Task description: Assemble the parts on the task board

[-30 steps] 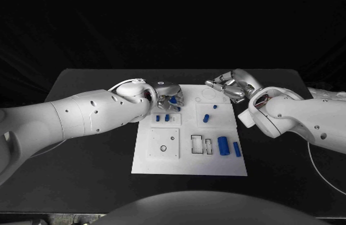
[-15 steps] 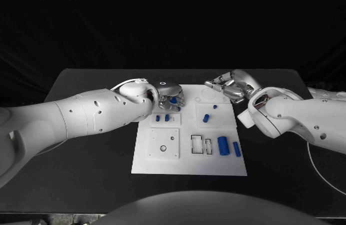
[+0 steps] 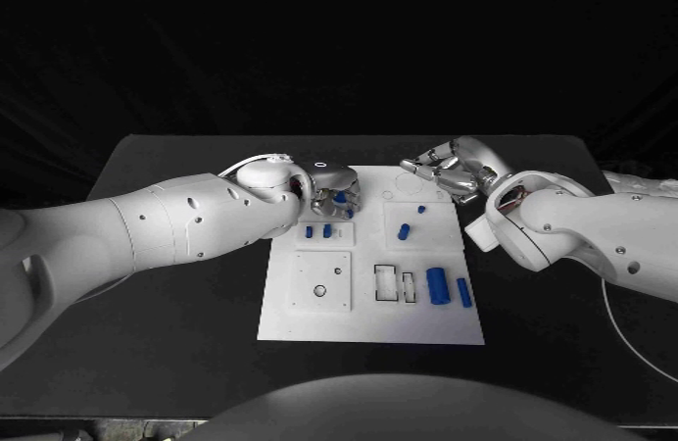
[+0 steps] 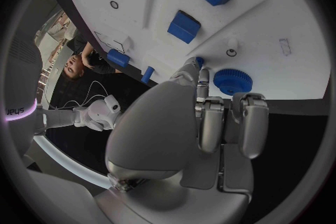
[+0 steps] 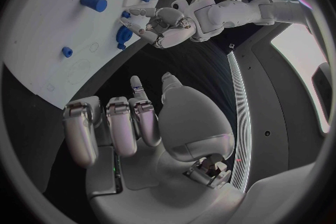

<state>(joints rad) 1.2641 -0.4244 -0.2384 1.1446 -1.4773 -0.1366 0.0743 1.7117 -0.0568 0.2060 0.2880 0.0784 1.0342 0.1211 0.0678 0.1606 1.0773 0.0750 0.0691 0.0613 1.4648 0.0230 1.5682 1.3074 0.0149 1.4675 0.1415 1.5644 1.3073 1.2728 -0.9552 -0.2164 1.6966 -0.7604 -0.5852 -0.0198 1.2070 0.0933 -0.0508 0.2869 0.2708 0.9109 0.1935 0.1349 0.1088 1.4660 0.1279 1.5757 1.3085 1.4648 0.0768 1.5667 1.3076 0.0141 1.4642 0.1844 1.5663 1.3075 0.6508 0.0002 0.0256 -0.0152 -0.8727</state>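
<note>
Left wrist view: the left hand (image 4: pixel 203 123), fingers curled and empty, hovers beside the blue gear (image 4: pixel 232 81).

The task board (image 3: pixel 370 323) is white, marked with thin black outlines of rectangles and small circles. The parts on it are blue, among them a ridged blue gear (image 4: pixel 233 81) and two blue cylinders (image 3: pixel 438 286) at its right. The table (image 3: pixel 169 304) is black. Both arms are white, the left hand (image 3: pixel 333 188) and right hand (image 3: pixel 450 171) silver.

left hand (image 3: pixel 331 188): fingers curled downward | right hand (image 3: pixel 450 172): fingers curled, empty
</note>
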